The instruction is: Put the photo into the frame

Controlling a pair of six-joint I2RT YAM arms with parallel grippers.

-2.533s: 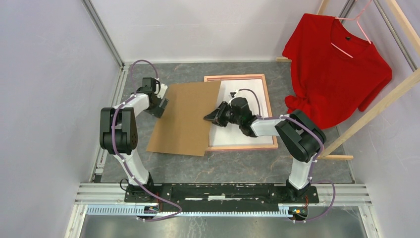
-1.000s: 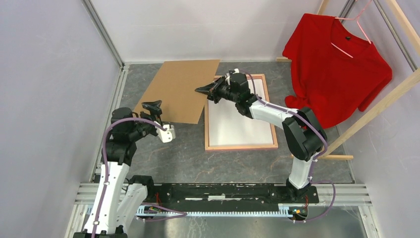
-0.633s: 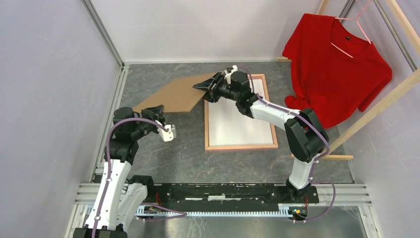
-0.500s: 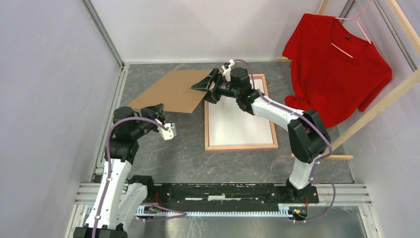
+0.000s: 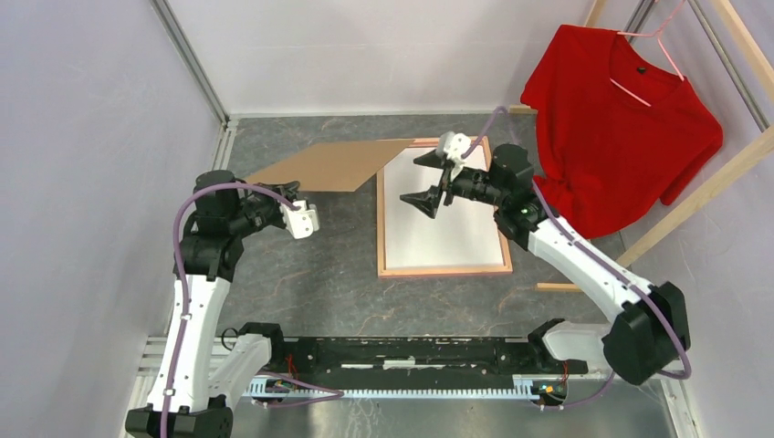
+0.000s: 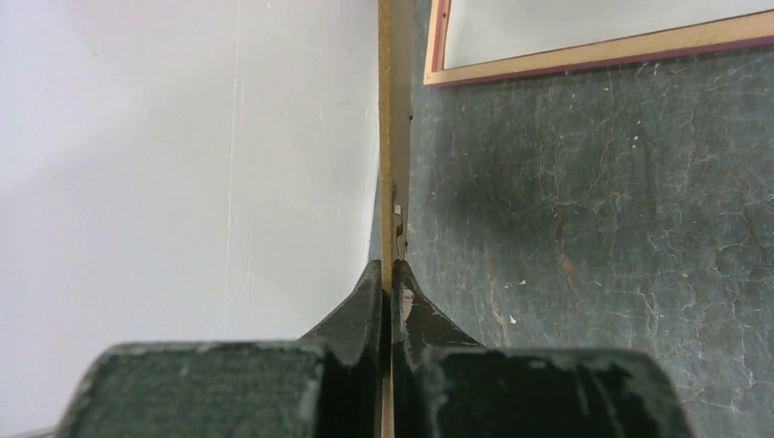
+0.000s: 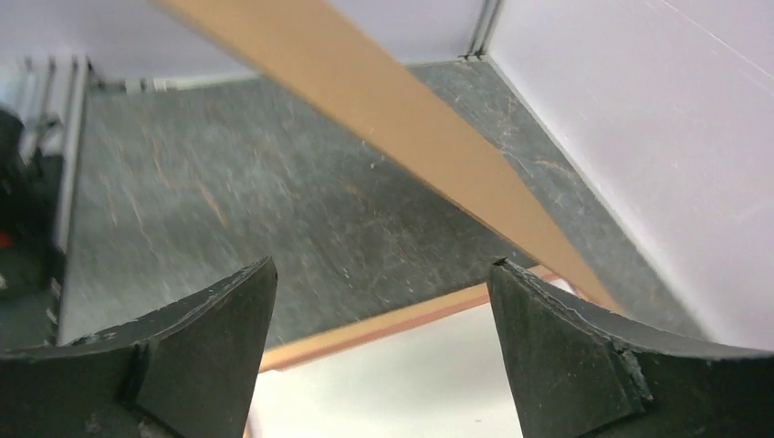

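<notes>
Across the dark, marble-veined table [image 5: 301,274], the largest thing off the floor is a wooden clothes rack [image 5: 694,196] at 2 o'clock, with a soft red shirt [image 5: 621,119] hung on it, clear of the work.

Just right of centre, at about 3 o'clock, the frame [image 5: 445,270] lies flat with its back up. Its thin pale-wood rim shows a pink edge, so the opening faces up for loading. The photo [image 5: 443,233], if that is what the smooth white sheet filling the opening is, would be lying print side down. No printed face shows, so I cannot tell for sure.

At 11 o'clock the brown backing board [image 5: 329,164], stiff, matte and thin, hangs tilted above the table, its right corner near the frame's far-left corner. It looks held aside so it can go back on top.

The left gripper [image 5: 285,192], at 9 o'clock, has its jaws pinched tight on the board's near-left edge; its wrist view shows the board edge-on between the pads.

The right gripper [image 5: 422,180] hovers over the frame's 12 o'clock end, jaws spread wide and empty.
</notes>
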